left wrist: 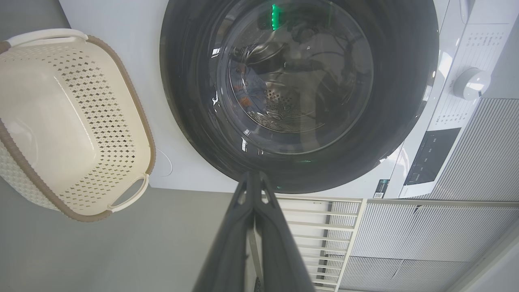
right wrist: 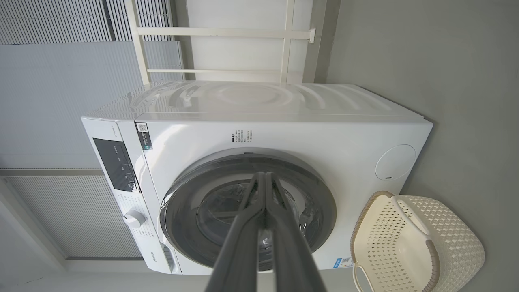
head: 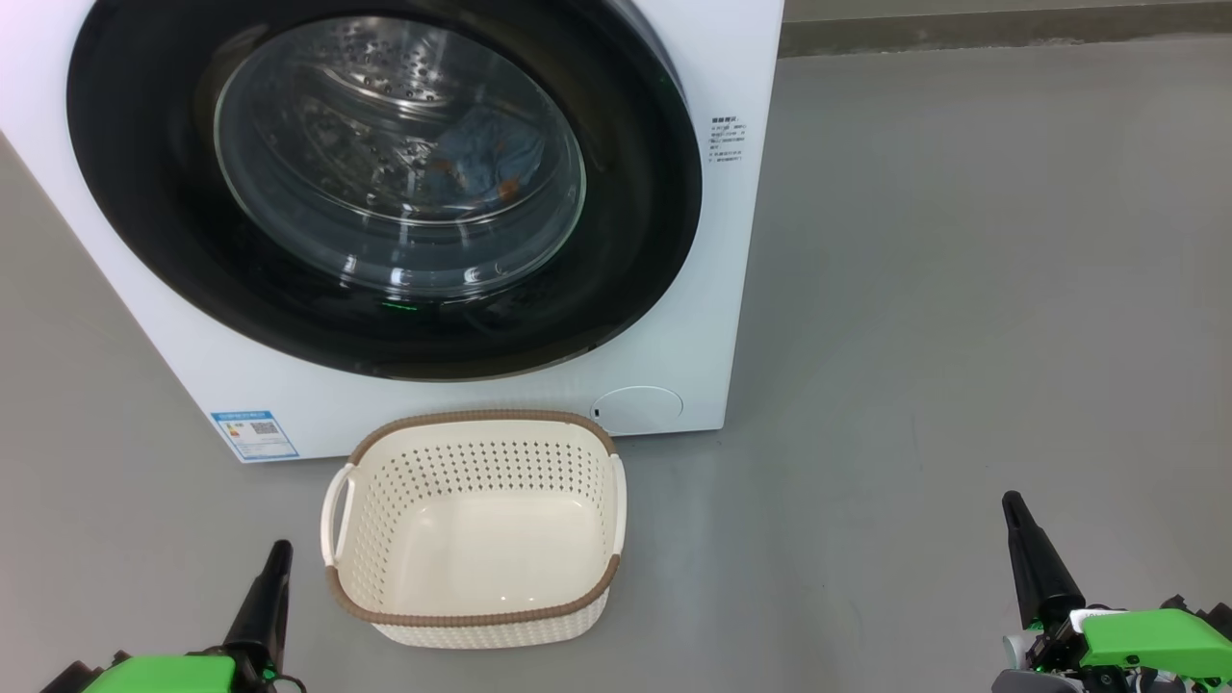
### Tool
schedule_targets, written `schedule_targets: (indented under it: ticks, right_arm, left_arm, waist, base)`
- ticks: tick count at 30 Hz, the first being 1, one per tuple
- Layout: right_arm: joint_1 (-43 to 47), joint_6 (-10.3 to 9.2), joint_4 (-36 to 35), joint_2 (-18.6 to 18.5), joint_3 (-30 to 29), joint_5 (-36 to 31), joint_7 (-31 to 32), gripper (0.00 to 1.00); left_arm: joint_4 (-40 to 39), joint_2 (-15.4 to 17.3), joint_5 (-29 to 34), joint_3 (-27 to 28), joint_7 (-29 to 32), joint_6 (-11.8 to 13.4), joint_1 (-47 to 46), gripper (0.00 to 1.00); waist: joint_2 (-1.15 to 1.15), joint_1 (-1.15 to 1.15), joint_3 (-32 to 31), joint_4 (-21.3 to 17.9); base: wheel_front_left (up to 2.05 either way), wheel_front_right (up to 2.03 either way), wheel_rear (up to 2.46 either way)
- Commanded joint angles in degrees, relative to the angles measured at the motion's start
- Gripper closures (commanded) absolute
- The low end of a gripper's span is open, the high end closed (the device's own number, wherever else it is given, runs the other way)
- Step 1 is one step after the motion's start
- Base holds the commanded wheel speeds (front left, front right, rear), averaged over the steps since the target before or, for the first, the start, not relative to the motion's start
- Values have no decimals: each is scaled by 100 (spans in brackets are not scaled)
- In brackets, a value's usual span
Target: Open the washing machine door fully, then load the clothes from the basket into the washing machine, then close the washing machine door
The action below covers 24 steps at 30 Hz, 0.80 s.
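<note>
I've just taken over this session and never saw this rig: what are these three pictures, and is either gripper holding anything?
The head view looks down from the robot's head at a white washing machine on a grey floor. Its round black-rimmed door is shut, and light-blue clothes show through it, inside the drum. The cream basket in front stands empty. The dark spikes at the lower corners are the left gripper and right gripper, both shut, holding nothing. The other two pictures come from a camera on each wrist, looking along its gripper, so the machine appears turned sideways.
</note>
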Motion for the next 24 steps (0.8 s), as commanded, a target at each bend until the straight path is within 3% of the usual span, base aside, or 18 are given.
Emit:
schedule_targets:
  ticks: [1, 24]
  right_arm:
    - [-226, 9, -142, -45, 102, 14, 41, 100]
    - [-228, 9, -141, -30, 81, -4, 58, 100]
  left_arm:
    - [-111, 109, -48, 192, 35, -41, -238, 100]
    - [-111, 109, -48, 192, 35, -41, -238, 100]
  waist:
    - [0, 0, 0, 0]
    - [0, 0, 0, 0]
  base:
    - [0, 0, 0]
    - [0, 0, 0]
